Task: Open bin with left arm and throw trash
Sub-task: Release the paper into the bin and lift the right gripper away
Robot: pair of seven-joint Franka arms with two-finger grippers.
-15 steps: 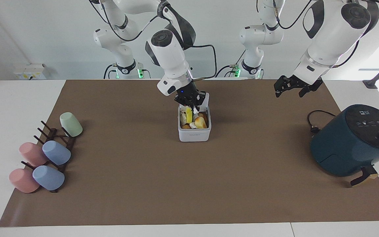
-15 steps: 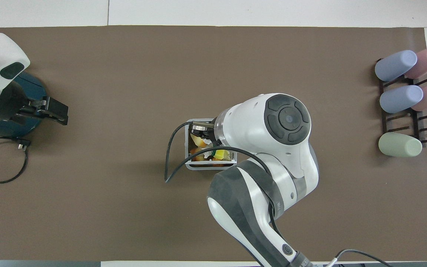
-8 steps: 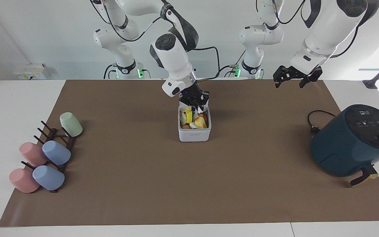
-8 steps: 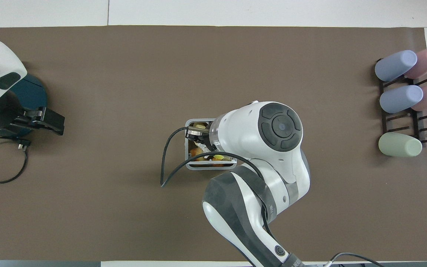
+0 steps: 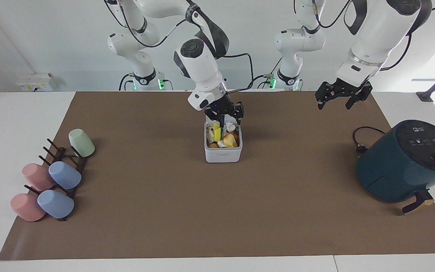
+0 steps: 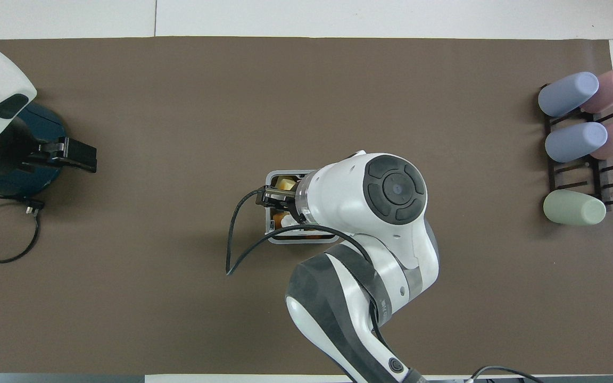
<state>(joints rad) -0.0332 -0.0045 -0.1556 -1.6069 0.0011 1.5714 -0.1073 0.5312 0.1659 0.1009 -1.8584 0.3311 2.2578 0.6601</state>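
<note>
The white bin stands open mid-mat, and its rim peeks out from under the right arm in the overhead view. Inside lie a yellow scrap, a crumpled white wad and orange-brown pieces of trash. My right gripper hangs just over the bin's robot-side edge, fingers spread and empty, the white wad right below it. The bin's open top is partly hidden by that gripper. My left gripper waits open in the air over the mat near the air fryer's end of the table.
A dark-teal air fryer with its black cord stands at the left arm's end. A rack of pastel cups sits at the right arm's end. Brown mat covers the table.
The right gripper has opened and the white wad it held now lies in the bin; the gripper shifted slightly toward the robots. The left gripper only swayed a little in the air.
</note>
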